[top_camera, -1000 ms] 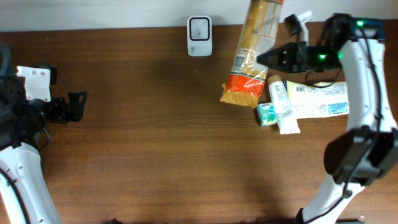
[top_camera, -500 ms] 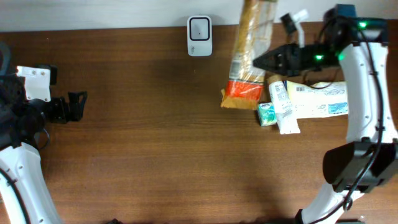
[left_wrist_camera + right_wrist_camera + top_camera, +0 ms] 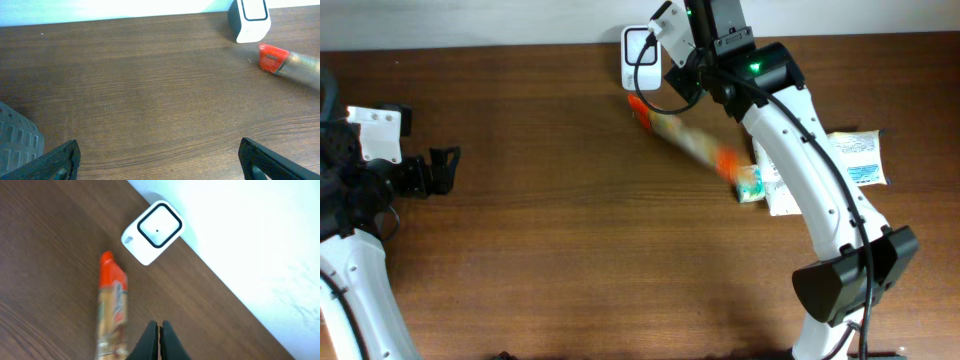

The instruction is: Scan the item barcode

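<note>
Blurred packet (image 3: 692, 144) near scanner (image 3: 632, 76), upper centre.
Shows right gripper (image 3: 159, 326) pressed together, not holding packet; left gripper (image 3: 160, 157) spread wide. Next: open right gripper and pick up packet.

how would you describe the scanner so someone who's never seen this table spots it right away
Look along the far edge of the table, where the brown wood meets the pale wall. The scanner stands there, just beyond the orange tip of the long package. It is the only small white box with a black-ringed square window on its face.

Right gripper (image 3: 158, 329) and packet (image 3: 694, 146), now beside scanner (image 3: 153, 231).
</note>
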`<state>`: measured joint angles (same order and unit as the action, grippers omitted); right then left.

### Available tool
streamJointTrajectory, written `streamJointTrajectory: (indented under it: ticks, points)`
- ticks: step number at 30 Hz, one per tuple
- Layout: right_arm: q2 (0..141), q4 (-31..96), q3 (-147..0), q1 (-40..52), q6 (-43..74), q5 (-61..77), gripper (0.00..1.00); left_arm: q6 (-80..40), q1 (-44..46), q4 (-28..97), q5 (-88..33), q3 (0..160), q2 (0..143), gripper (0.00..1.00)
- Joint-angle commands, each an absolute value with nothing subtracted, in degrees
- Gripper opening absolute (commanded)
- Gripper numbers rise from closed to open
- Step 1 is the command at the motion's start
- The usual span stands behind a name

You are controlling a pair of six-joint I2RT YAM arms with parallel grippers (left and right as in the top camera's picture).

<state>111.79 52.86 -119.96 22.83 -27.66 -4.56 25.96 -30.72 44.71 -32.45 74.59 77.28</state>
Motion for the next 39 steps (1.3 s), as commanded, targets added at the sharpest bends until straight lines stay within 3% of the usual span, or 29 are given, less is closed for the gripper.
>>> streamJointTrajectory:
  ticks: [1, 5, 7, 9, 15, 27, 33, 39]
  points:
    - [113.67, 56.66, -121.08, 22.85, -30.00, -2.79, 0.04, 26.89, -30.92, 44.60, -33.23, 75.05, 77.21, 0.99]
    - [115.77, 63.33, -120.33, 22.81, -29.56, -1.80, 0.04, 26.89, -30.92, 44.60, -33.23, 75.05, 77.19, 0.99]
    - [117.54, 65.95, -119.04, 23.20, -27.99, 3.27, 0.29, 26.89, -30.92, 44.60, -33.23, 75.05, 77.19, 0.99]
    - [118.98, 67.33, -117.97, 23.49, -26.94, 3.25, 0.47, 26.89, -30.92, 44.60, -33.23, 75.05, 77.21, 0.99]
    - [123.15, 63.53, -114.43, 27.55, -30.55, -4.08, 0.61, 26.89, -30.92, 44.60, -33.23, 75.05, 77.21, 0.99]
    - [134.47, 56.60, -114.43, 34.22, -32.80, -21.28, 0.63, 26.89, -30.92, 44.60, -33.23, 75.05, 77.19, 0.99]
    - [137.05, 55.66, -114.41, 34.11, -32.58, -19.31, 0.71, 26.89, -30.92, 44.60, -33.23, 75.05, 77.21, 0.99]
    - [140.53, 56.75, -112.97, 34.00, -32.23, -16.05, 0.70, 26.89, -30.92, 44.60, -33.23, 75.05, 77.21, 0.99]
